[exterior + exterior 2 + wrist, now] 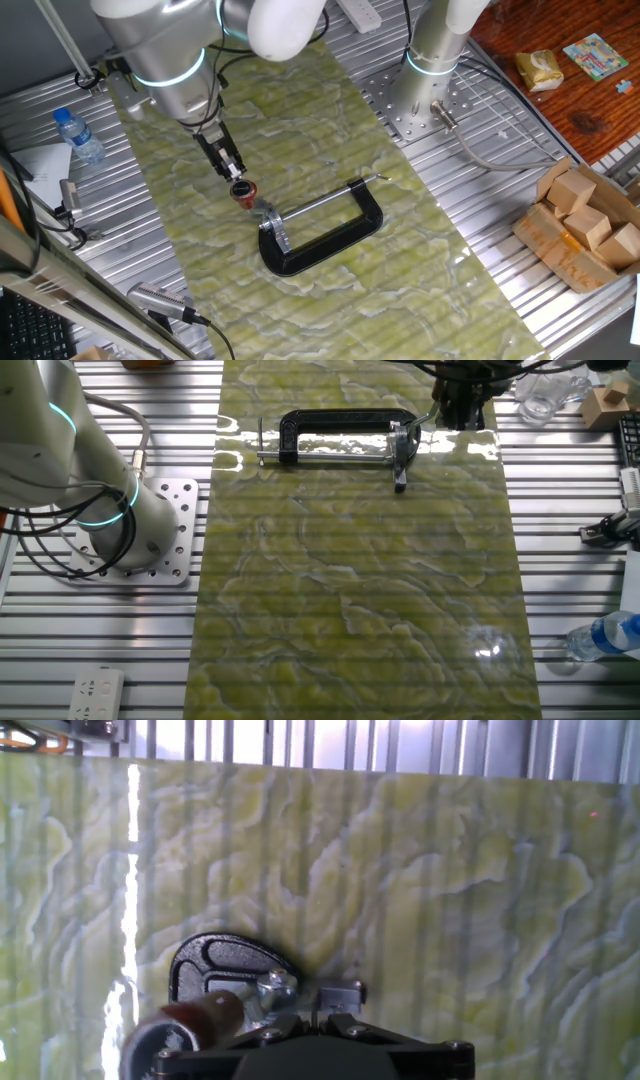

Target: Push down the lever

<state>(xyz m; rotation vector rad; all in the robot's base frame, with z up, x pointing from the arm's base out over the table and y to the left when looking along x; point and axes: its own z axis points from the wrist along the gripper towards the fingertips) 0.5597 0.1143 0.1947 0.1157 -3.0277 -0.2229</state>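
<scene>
My end effector (232,168) hangs beside the lever (252,201), its tips next to the red knob (243,189), fingers drawn together and holding nothing. The lever rises from the near end of the black clamp (330,238) on the green-mat surface (400,270), slanting up toward me, so I judge the push goes sideways against the knob.

Hand (236,174) at knob height, fingers together
</scene>
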